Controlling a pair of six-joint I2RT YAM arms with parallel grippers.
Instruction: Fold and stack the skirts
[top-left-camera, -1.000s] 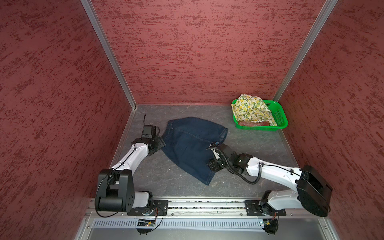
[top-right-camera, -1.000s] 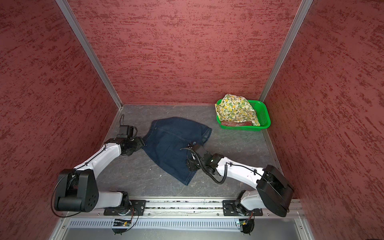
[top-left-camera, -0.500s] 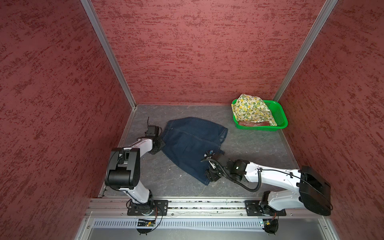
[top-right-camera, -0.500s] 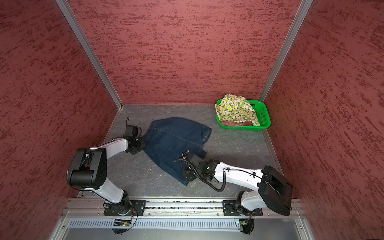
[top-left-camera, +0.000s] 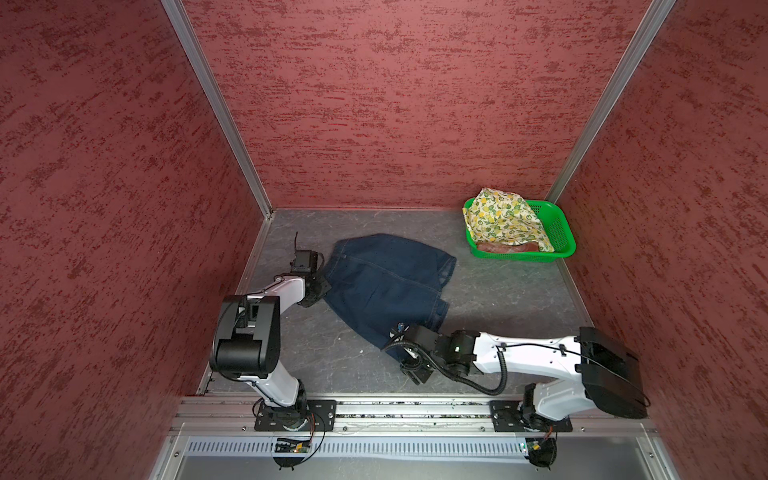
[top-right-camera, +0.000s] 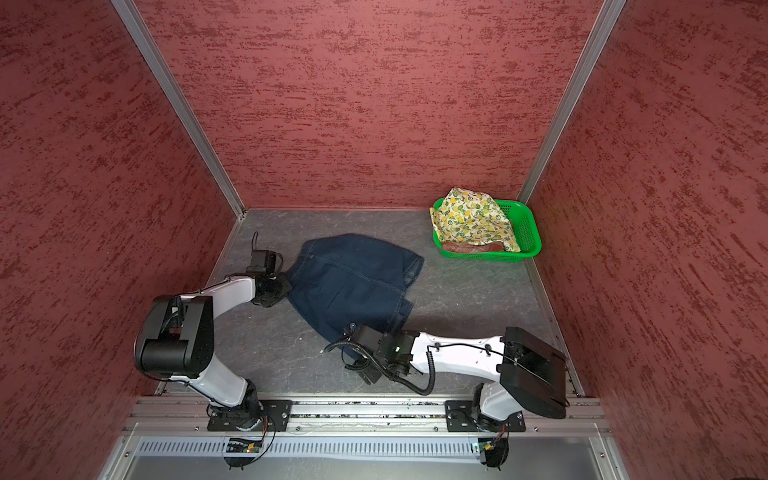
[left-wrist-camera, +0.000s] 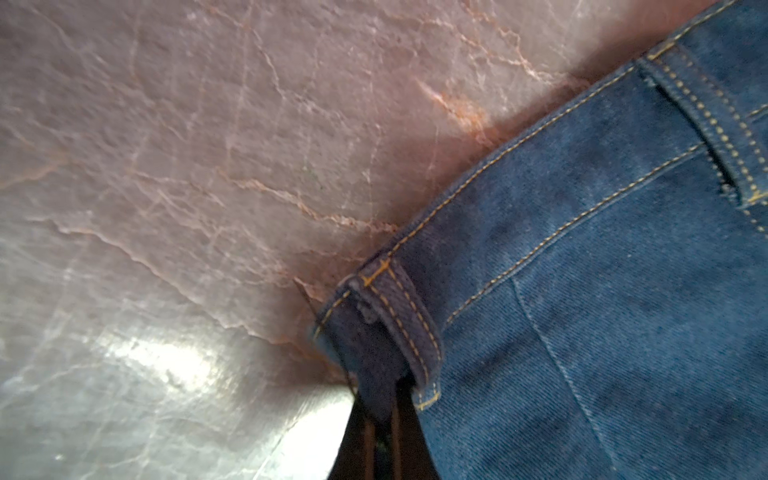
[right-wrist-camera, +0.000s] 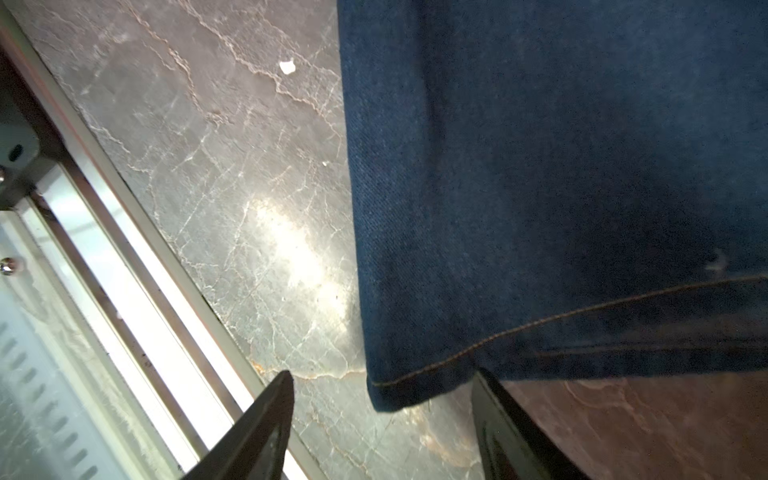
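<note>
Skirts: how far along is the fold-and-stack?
Done: nothing neatly folded or stacked yet. In hand: the denim skirt lies spread on the table; the left gripper is shut on its waistband corner, and the right gripper is open astride a hem corner. Left: fold it, then the lemon-print skirt and the plaid skirt under it, both in the green basket.

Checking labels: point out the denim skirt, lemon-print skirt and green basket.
denim skirt (top-left-camera: 386, 286): in a top view, mid-cloth.
lemon-print skirt (top-left-camera: 503, 218): in a top view, centre of print.
green basket (top-left-camera: 555, 228): in a top view, bare right wall.

White arm links (top-left-camera: 528, 353), black joints (top-left-camera: 245, 332), black cables (top-left-camera: 493, 392)
</note>
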